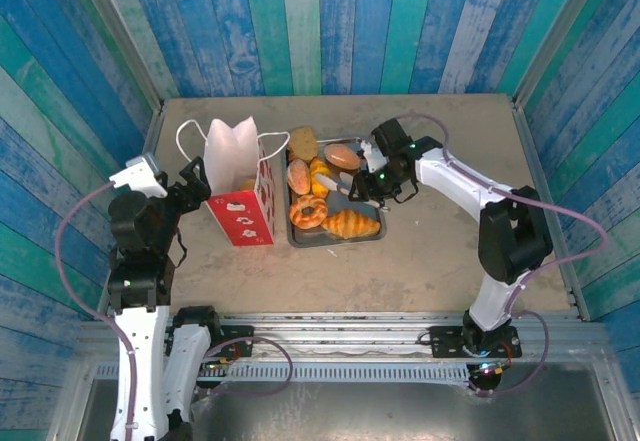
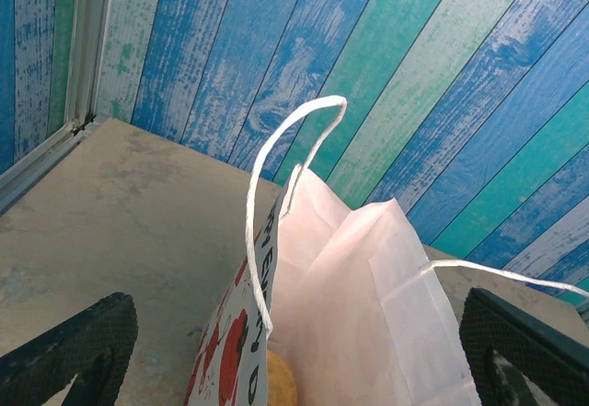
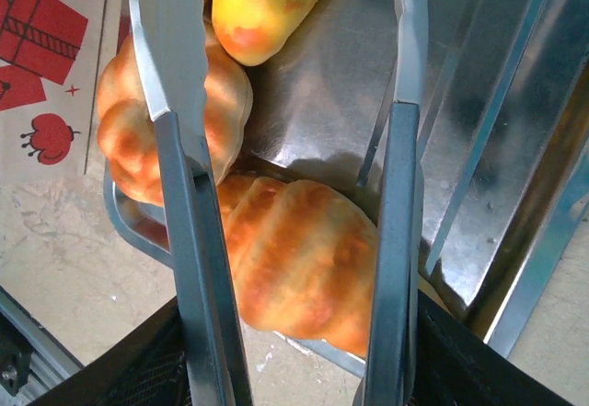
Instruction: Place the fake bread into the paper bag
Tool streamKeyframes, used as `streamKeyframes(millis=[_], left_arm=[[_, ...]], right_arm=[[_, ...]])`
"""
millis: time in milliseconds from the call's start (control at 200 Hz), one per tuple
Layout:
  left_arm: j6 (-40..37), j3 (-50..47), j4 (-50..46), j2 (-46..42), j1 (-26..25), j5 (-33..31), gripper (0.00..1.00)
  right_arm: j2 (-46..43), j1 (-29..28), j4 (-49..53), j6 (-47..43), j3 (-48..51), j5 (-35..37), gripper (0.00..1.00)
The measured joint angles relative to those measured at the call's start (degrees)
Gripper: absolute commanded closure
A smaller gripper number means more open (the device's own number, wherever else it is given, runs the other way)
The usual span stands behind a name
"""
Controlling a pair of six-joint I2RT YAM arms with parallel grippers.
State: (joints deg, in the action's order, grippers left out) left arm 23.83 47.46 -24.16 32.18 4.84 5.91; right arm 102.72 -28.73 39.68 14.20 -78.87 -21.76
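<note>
**Bread on the tray, 1 piece in the bag**

The small upright paper bag [image 1: 240, 211], white above and red below with white cord handles, stands on the beige worktop [image 1: 420, 261] left of centre. Just to its right lies the grey metal tray [image 1: 335, 242], holding most of the glossy golden-brown and orange fake bread [image 1: 325, 196].

The left wrist view looks into the bag's open mouth, where 1 golden piece [image 2: 281, 383] shows low inside. The left gripper [image 1: 195, 186] sits at the bag's left side, its black fingers [image 2: 74, 351] spread wide and released, the bag top just beyond them.

The right gripper [image 1: 372, 183] hangs over the tray, its fingers clasping a pair of grey metal tongs [image 3: 189, 203]. The 2 blades stand apart, gripping nothing. A ribbed golden roll [image 3: 294, 259] lies below and between them, and a lobed orange bun [image 3: 120, 121] sits by the left blade.
</note>
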Motion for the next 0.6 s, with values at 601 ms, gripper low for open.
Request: streamKeyframes(millis=[601], left_arm=[[0.00, 0.00, 0.57, 1.07, 0.00, -0.04, 0.06]], right_arm=[[4.96, -0.02, -1.42, 0.17, -2.60, -2.75, 0.49]])
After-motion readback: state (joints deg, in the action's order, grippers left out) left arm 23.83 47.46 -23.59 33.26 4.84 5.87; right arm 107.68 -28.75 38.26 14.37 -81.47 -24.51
